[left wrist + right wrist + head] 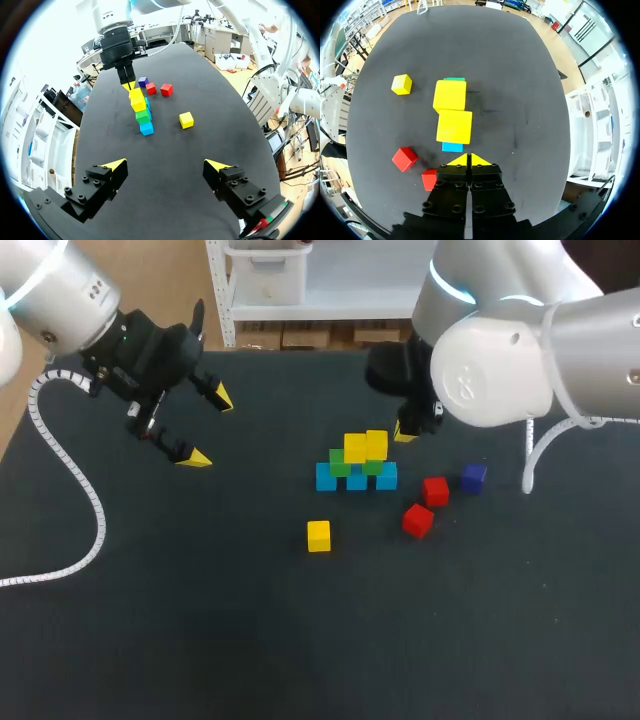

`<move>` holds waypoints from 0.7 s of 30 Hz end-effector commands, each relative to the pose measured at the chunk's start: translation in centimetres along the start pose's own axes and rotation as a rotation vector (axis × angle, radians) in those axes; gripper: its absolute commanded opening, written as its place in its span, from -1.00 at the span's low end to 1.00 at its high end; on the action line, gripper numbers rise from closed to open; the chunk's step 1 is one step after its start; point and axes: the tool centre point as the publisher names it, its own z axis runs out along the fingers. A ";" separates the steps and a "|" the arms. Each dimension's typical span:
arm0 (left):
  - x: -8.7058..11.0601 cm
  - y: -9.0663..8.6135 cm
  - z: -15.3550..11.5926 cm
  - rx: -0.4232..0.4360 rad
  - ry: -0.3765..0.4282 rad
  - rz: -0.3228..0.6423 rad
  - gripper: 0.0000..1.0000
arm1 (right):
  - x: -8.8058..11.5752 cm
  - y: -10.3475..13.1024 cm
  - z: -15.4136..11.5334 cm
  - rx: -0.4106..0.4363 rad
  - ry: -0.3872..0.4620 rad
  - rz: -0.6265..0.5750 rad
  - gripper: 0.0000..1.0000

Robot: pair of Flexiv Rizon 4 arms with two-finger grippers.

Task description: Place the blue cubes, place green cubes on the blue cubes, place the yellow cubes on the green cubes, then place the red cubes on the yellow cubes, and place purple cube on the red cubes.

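Black table, right hand closed in wrist view, half-hidden overhead

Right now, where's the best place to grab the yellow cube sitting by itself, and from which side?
Take the loose yellow cube by two opposite side faces, coming straight down from above. It sits flat on the table, well apart from the stack, so the fingers should have room to drop on either side.
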 end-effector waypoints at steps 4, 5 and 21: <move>0.1 0.0 0.0 0.000 -0.001 0.002 1.00 | -0.4 -0.1 0.2 -0.005 -0.009 -0.005 -1.00; 0.1 0.0 0.0 0.000 -0.001 0.002 1.00 | -0.4 -0.1 0.2 -0.005 -0.011 -0.006 -1.00; 0.1 0.0 0.0 0.000 -0.001 0.002 1.00 | -0.7 -0.2 0.1 0.001 -0.017 -0.009 -1.00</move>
